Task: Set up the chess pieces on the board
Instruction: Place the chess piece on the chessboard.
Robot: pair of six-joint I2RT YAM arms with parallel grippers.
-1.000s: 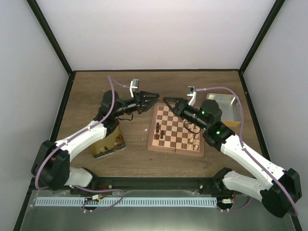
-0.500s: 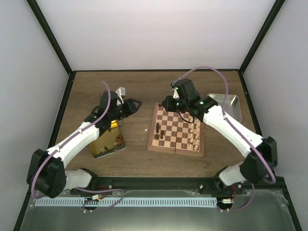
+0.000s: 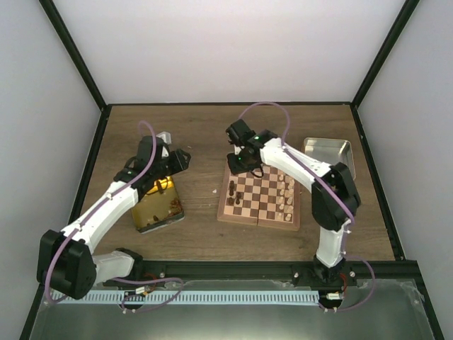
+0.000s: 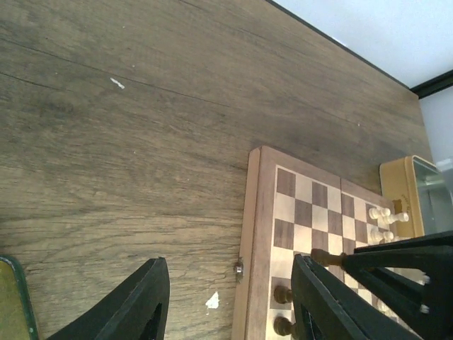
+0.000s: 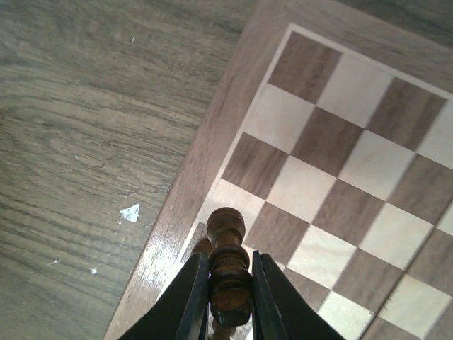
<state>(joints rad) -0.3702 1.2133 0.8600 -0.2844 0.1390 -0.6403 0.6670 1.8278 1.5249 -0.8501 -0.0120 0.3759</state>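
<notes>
Wood-grain tabletop within white walls, top view: square checkered wooden chessboard right of centre, many chessmen stood on it; right arm doubled back over its far-left corner, left arm reaching over the shiny gold tin. Left wrist view: left gripper spread, 2 fingers empty, off the board's edge. Right wrist view: right gripper clamped on 1 dark brown turned chessman, held upright over the edge squares, probably so it lands standing.

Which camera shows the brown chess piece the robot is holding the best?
The right wrist view: the dark piece fills the middle, pinched in the right gripper. The left wrist view shows just its tip; from above it's hidden by the right gripper.
</notes>
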